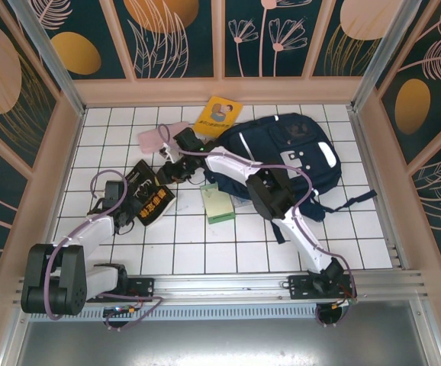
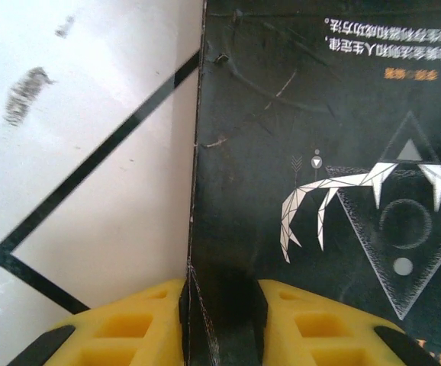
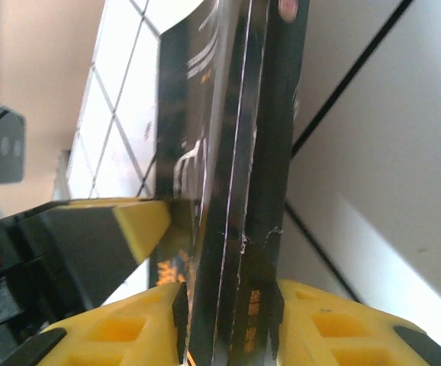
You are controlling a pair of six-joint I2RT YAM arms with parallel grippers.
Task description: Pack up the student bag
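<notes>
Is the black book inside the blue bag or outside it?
Outside. The black book sits over the white tiles left of the student bag, between the right tool's closing fingers, with the left tool at its cover.

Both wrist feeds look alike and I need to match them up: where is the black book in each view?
Top external: the black book is left of centre, to the left of the student bag.
Left wrist: the book takes up the right half, its near edge by the left gripper.
Right wrist: the book runs edge-on up the middle, between the right gripper's closing fingers.
Shared landmark: the white tiled table with dark grout lines.
</notes>
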